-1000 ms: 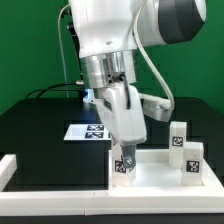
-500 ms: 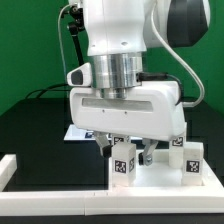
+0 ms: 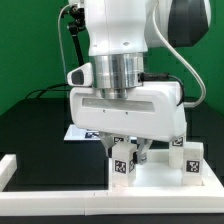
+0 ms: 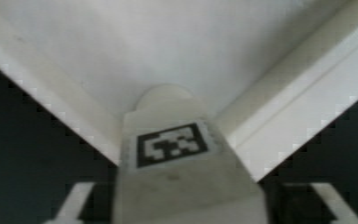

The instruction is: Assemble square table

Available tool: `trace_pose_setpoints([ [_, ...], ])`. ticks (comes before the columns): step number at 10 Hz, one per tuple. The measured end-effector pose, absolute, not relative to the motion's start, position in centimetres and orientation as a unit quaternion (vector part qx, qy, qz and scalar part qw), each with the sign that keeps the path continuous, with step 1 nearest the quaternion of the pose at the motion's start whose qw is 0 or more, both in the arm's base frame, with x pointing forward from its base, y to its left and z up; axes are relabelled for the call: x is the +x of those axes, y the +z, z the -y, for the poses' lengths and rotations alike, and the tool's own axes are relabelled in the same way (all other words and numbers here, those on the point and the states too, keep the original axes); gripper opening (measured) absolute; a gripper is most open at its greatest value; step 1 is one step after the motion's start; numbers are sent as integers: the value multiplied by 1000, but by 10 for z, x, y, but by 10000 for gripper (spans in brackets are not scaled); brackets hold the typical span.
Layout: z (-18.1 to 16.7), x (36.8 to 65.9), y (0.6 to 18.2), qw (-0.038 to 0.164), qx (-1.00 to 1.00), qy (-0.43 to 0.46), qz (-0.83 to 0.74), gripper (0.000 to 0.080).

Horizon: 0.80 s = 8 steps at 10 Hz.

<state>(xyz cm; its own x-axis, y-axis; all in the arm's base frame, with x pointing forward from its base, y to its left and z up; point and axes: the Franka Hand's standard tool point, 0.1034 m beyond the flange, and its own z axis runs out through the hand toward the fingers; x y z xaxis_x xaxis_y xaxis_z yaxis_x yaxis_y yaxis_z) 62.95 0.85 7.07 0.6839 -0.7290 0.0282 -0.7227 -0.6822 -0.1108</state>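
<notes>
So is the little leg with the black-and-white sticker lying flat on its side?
No, the leg stands upright on the white square top, with the gripper around it from above.

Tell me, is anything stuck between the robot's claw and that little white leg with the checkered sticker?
No. The gripper sits right over the tagged leg, one finger on each side. In the wrist view the leg fills the gap between the fingers, with nothing else there.

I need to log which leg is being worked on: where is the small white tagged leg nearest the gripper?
In the exterior view, the small white tagged leg stands between the gripper's fingers, on the white square tabletop's left corner.
</notes>
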Motion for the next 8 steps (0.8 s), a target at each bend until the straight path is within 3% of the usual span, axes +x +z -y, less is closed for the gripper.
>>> trace_pose_setpoints([
  [3, -5, 627, 69, 46, -875, -29, -480, 294],
  [5, -1, 625, 69, 49, -761, -14, -647, 293],
  [7, -2, 625, 69, 74, -643, 8, -762, 293],
  [8, -2, 626, 69, 77, -610, 14, -789, 293],
])
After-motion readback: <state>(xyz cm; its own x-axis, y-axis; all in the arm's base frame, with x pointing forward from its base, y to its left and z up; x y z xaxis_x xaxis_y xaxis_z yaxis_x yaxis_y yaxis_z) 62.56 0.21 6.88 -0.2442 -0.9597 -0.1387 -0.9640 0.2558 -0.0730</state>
